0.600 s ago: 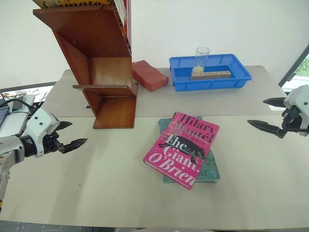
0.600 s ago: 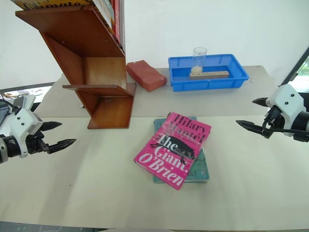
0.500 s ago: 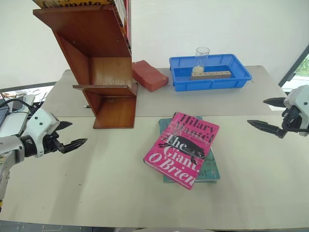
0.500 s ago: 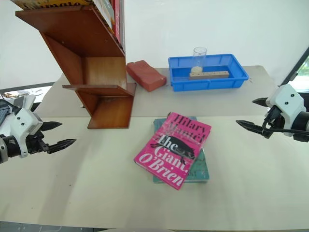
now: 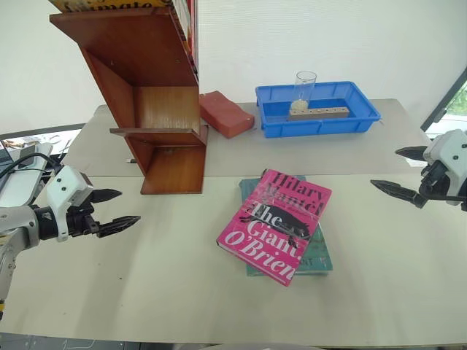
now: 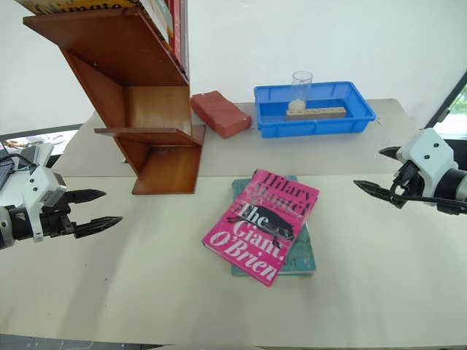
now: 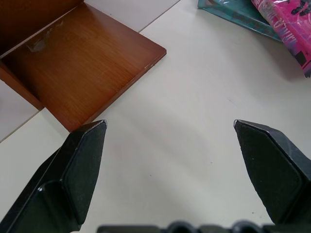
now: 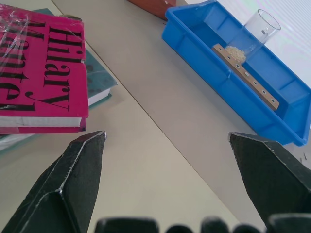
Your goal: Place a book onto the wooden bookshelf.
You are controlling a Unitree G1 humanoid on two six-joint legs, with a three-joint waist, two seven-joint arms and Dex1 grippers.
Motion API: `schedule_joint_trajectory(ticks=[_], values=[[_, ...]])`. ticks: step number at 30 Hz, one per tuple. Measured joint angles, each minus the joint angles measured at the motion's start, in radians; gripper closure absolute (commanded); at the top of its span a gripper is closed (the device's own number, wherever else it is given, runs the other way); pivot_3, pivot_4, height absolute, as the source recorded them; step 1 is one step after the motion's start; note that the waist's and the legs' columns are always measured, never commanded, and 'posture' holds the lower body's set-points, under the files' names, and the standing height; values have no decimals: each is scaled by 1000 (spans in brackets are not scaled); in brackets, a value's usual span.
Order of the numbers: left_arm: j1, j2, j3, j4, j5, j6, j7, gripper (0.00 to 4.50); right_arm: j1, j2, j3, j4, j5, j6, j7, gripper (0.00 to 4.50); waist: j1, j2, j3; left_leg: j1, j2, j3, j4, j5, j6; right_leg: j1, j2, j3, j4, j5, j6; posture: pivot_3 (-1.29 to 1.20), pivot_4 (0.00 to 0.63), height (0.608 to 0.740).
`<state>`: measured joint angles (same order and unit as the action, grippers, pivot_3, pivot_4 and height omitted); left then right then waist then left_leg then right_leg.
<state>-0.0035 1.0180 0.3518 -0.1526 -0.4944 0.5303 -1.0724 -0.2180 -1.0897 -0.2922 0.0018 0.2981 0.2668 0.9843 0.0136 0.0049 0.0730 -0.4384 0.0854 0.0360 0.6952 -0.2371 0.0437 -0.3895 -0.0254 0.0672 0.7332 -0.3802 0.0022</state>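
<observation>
The bright pink book [image 5: 276, 224] lies flat at the table's middle, tilted, resting on a teal-green book [image 5: 319, 255]. The reddish-brown wooden bookshelf [image 5: 146, 95] stands at the back left, with several books on its top tier. My left gripper [image 5: 115, 208] hovers open over the table's left side, in front of the shelf's base [image 7: 82, 63]. At the right edge my right gripper [image 5: 400, 172] is open and empty, pointing toward the pink book [image 8: 41, 92].
A blue plastic tray [image 5: 365, 117] at the back right holds a clear glass [image 5: 305, 86] and a wooden strip [image 5: 319, 112]. A red brick-like block [image 5: 226, 113] lies between the shelf and the tray. Bare tabletop surrounds the books.
My left gripper has shifted slightly toward the table's middle. My right gripper has edged a little inward. The books and the shelf are unmoved.
</observation>
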Motion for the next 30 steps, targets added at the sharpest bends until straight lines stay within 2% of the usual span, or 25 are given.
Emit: schedule_joint_trajectory(ticks=[6, 13, 16, 19, 23, 30], values=[[-51, -1, -29, 11, 6, -1, -4, 0, 7, 2, 0, -3, -18, 5, -8, 42, 3, 0, 0, 0, 0, 0, 0, 0, 0, 0, 0, 0, 0, 0, 0, 0, 150, 637], [-220, -98, -214, 66, -24, 80, -49, 0, 173, 0, -47, -147, -18, 63, 12, 2231, 12, 0, 0, -1, -1, 0, 1, 0, 0, 1, 0, 0, 0, 0, 0, 0, 150, 637], [-304, -182, -265, 116, -83, 194, -60, 0, 262, -4, -81, -215, -32, 77, 17, 3278, 12, 0, -1, -1, -1, -1, 1, 0, 0, 3, 1, 0, 0, 0, 2, 0, 150, 637], [-410, -316, -293, 196, -165, 349, -34, 0, 310, -2, -80, -269, -58, 86, 8, 4347, 11, -1, -1, -1, -1, -2, 1, 0, 0, 3, 2, 1, -1, -2, 6, 0, 150, 637], [-500, -449, -300, 325, -214, 490, 21, 0, 301, 16, -10, -287, -105, 86, -27, 4431, 0, -2, -1, -1, -1, -4, 0, 0, 0, 10, 3, 1, -1, 1, 3, 0, 150, 637], [-554, -586, -300, 495, -214, 568, 95, 0, 165, 98, 192, -218, -194, 75, -72, 4431, -5, -3, -1, 4, -1, -6, 0, 1, 0, 13, 4, 1, -2, 1, 2, 0, 150, 637]])
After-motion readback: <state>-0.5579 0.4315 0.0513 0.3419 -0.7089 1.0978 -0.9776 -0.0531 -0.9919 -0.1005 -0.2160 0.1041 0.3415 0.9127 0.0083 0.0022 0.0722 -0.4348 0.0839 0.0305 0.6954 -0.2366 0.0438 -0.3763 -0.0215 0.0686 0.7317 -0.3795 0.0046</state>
